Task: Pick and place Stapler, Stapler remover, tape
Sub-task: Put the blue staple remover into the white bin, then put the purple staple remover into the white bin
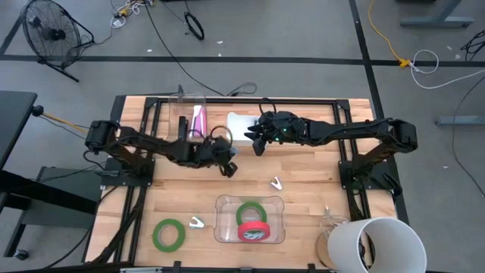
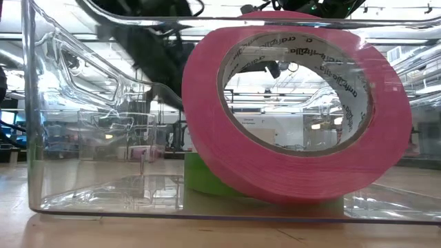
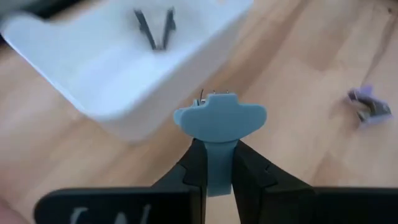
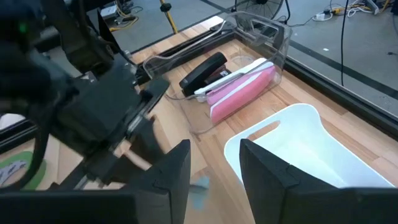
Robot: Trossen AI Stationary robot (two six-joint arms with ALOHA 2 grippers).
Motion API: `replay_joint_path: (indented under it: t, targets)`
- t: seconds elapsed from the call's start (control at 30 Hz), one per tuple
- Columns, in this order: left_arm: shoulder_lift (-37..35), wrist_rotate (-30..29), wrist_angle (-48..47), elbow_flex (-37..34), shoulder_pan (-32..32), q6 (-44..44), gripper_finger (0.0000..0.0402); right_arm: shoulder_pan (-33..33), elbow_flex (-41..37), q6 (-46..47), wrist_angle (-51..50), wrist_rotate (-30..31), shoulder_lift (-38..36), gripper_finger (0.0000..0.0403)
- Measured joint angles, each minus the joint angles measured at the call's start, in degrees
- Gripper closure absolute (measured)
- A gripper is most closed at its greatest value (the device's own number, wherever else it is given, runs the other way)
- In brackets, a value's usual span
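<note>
The left gripper (image 1: 226, 168) is near the middle of the high view, just below a white bin (image 1: 241, 125). Its two dark fingers (image 3: 194, 169) are pinching a small blue staple remover (image 3: 219, 121) — you can see this best in the left wrist view, where the blue piece sticks up between them. In that same view, another dark staple remover (image 3: 155, 28) lies inside the white bin, in the upper left of the frame.

The right gripper (image 1: 258, 142) sits just to the right of the white bin in the high view, upper middle of the frame. Its fingers (image 4: 265, 171) are spread apart with nothing between them.

At the top of the table is a clear box (image 1: 189, 114). A black stapler (image 4: 203, 72) and a pink stapler (image 4: 242, 92) lie side by side in it.

The tape is low in the high view. A red roll (image 1: 254, 230) leans on a green roll (image 1: 248, 213) inside a clear tray (image 1: 223, 224) at the bottom middle. Another green roll (image 1: 169, 234) lies flat on the table at the lower left, outside the tray.

Two more small staple removers lie on the wood — a white one (image 1: 197, 222) just left of the tray and another (image 1: 276, 183) above it, to the right. A big white bucket (image 1: 375, 244) stands at the lower right corner.
</note>
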Motion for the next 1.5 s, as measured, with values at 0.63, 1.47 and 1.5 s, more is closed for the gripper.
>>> replay_joint_path:
  t: [0.63, 1.47, 1.5]
  targets:
    - [-0.07, 14.49, -9.31, 12.70, 21.77, 10.19, 0.0355, 1.44, 0.00, -1.55, -0.22, 0.02, 0.00, 0.0264]
    - [-0.04, 17.88, -7.35, 12.68, 21.45, 9.37, 0.0310, 1.52, 0.00, -1.33, -3.95, -3.68, 0.02, 0.0264]
    - [-0.04, 19.53, -7.41, 12.68, 21.43, 9.60, 0.0310, 1.60, 0.00, -1.32, -5.50, -5.31, -0.01, 0.0264]
